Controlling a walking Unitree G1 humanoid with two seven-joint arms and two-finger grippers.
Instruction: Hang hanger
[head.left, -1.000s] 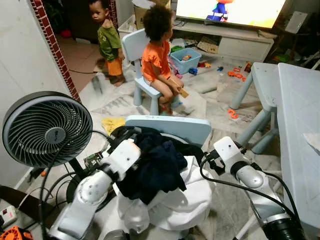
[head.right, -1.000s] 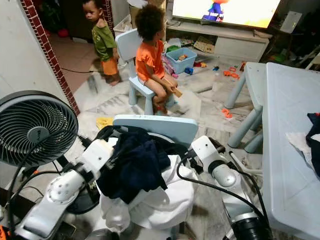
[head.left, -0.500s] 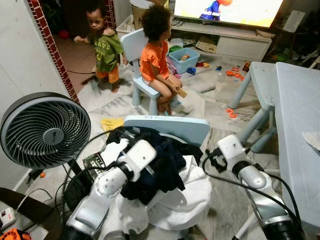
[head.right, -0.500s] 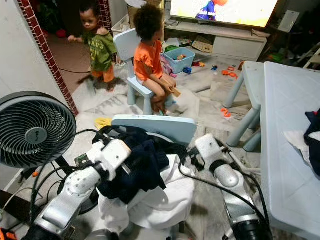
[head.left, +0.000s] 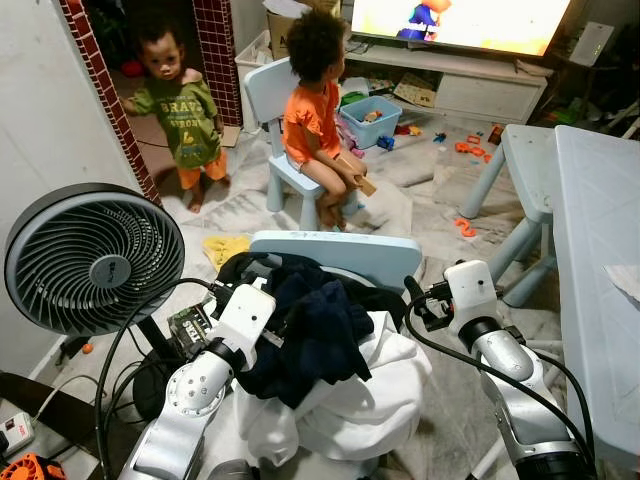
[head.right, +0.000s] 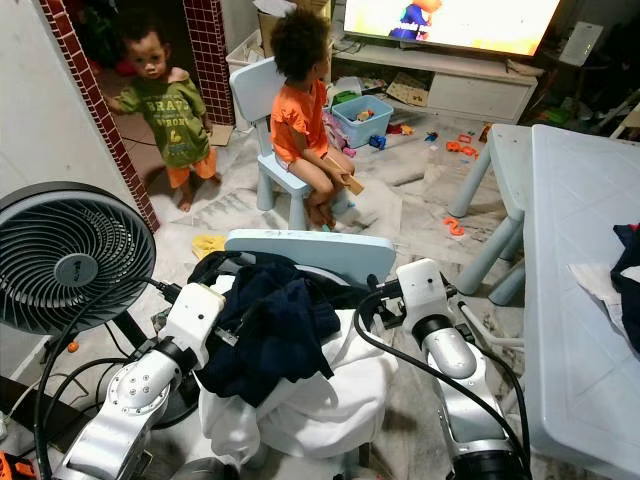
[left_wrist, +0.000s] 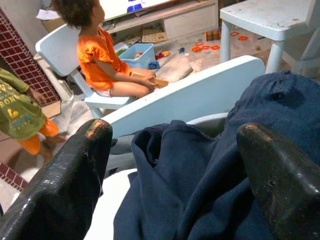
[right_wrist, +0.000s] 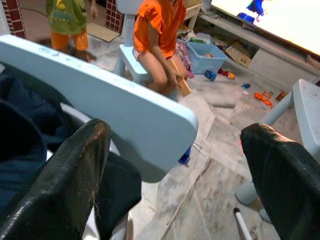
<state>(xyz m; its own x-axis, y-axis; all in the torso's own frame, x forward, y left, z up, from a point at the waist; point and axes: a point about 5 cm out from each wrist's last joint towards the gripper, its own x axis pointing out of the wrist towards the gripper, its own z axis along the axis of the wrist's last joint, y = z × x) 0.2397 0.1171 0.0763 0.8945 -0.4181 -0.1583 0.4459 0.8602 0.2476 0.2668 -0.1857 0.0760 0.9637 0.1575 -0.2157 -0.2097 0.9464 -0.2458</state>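
A dark navy garment (head.left: 320, 330) lies heaped on a white garment (head.left: 370, 400) over the seat of a light-blue child's chair (head.left: 340, 258). A black garment (head.left: 250, 268) hangs at the pile's left. My left gripper (left_wrist: 175, 131) is open, its fingers (left_wrist: 75, 175) spread wide just short of the navy cloth, at the pile's left side. My right gripper (right_wrist: 175, 130) is open too, at the pile's right, facing the end of the chair's backrest (right_wrist: 125, 120) and holding nothing. What lies under the clothes is hidden.
A black floor fan (head.left: 85, 260) stands close on the left, with cables (head.left: 130, 350) on the floor. A pale table (head.left: 600, 220) and a stool (head.left: 525, 160) line the right. A person in orange (head.left: 315, 110) sits ahead. A person in green (head.left: 180, 120) stands by the brick doorway.
My left arm pushed right into the clothes, then drew back left. The right gripper rose slightly. The person in green stepped nearer by the doorway and turned toward me.
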